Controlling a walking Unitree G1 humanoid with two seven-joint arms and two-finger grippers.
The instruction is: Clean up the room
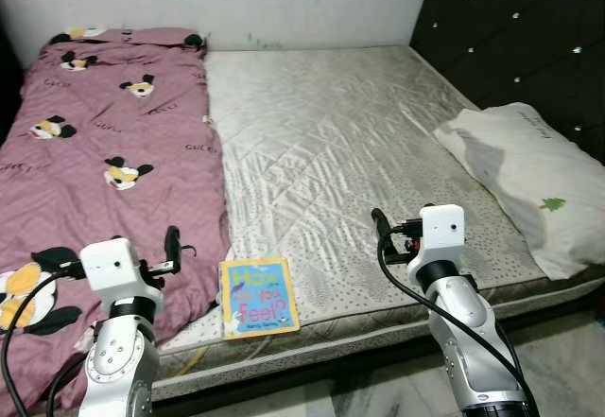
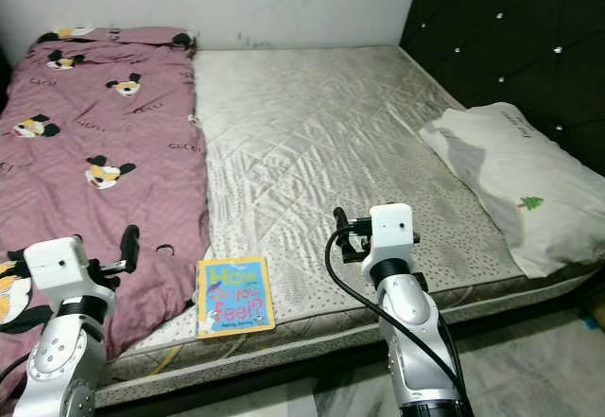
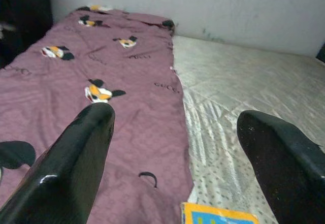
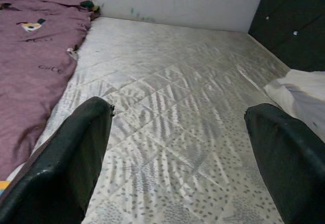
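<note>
Quilted mattress [image 1: 321,143]: pink blanket [image 1: 95,152], book [image 1: 257,297], pillow [image 1: 529,176]; left gripper [image 3: 177,148], right gripper [image 4: 177,148] spread wide.

From my feed I'm looking at a bare quilted mattress [image 1: 321,152]. A mauve cartoon-print blanket [image 1: 95,162] covers its left side, a white pillow [image 1: 534,176] sits by the dark tufted headboard [image 1: 529,29] on the right, and a picture book [image 1: 257,297] lies at the near edge, just beside the blanket.
</note>
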